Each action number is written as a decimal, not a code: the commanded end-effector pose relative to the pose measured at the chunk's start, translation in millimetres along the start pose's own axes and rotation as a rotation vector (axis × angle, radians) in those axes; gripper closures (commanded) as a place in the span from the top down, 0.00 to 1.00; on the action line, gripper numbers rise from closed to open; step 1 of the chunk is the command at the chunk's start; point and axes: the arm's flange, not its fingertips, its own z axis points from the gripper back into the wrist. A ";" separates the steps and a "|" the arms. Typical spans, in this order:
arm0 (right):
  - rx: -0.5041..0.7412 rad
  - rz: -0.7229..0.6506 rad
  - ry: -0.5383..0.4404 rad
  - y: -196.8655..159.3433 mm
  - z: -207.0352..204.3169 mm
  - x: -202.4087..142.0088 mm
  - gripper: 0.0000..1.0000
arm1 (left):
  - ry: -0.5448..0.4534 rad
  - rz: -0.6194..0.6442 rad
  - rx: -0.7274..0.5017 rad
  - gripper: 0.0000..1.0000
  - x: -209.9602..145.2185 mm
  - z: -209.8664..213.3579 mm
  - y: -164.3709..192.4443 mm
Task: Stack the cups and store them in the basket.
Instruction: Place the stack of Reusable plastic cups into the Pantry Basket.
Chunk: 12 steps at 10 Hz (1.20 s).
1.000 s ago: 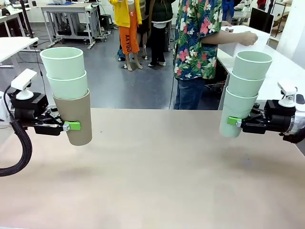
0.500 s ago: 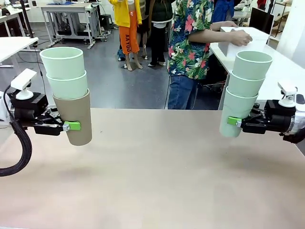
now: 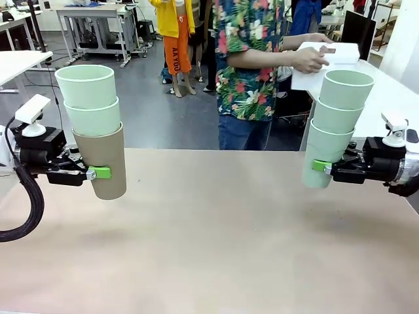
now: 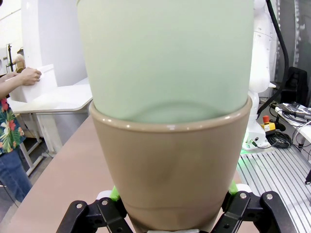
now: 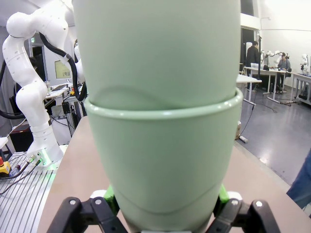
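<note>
**Two cup stacks held over the desk, basket in the person's hands**

The brown table [image 3: 216, 255] lies bare between the arms. Beyond its far edge stands a person [image 3: 245, 59] in a flowered shirt, both hands [image 3: 308, 60] on the white basket [image 3: 330, 55], which is held up in the air past the far right corner. Near the left edge, the left stack [image 3: 91, 111] stands upright: two mint cups nested in a tan cup [image 3: 105, 163]. Near the right edge is the right stack [image 3: 334, 124] of three mint cups. The left gripper [image 3: 103, 173] is clamped tight around the tan cup's lower wall. The right gripper [image 3: 319, 166] is clamped likewise on its stack's bottom cup.
</note>
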 end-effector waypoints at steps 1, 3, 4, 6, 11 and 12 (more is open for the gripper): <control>0.005 0.017 -0.013 0.5 -0.1 2.5 0.84 | -0.009 -0.003 -0.002 0.85 3.0 -0.9 -0.2; 0.005 0.017 -0.013 0.5 -0.1 2.5 0.84 | -0.009 -0.003 -0.002 0.85 3.0 -0.9 -0.2; 0.005 0.017 -0.013 0.5 -0.1 2.5 0.84 | -0.009 -0.003 -0.002 0.85 3.0 -0.9 -0.2; 0.005 0.017 -0.013 0.5 -0.1 2.5 0.84 | -0.009 -0.003 -0.002 0.85 3.0 -0.9 -0.2; 0.005 0.017 -0.013 0.5 -0.1 2.5 0.84 | -0.009 -0.003 -0.002 0.85 3.0 -0.9 -0.2; 0.005 0.017 -0.013 0.5 -0.1 2.5 0.84 | -0.009 -0.003 -0.002 0.85 3.0 -0.9 -0.2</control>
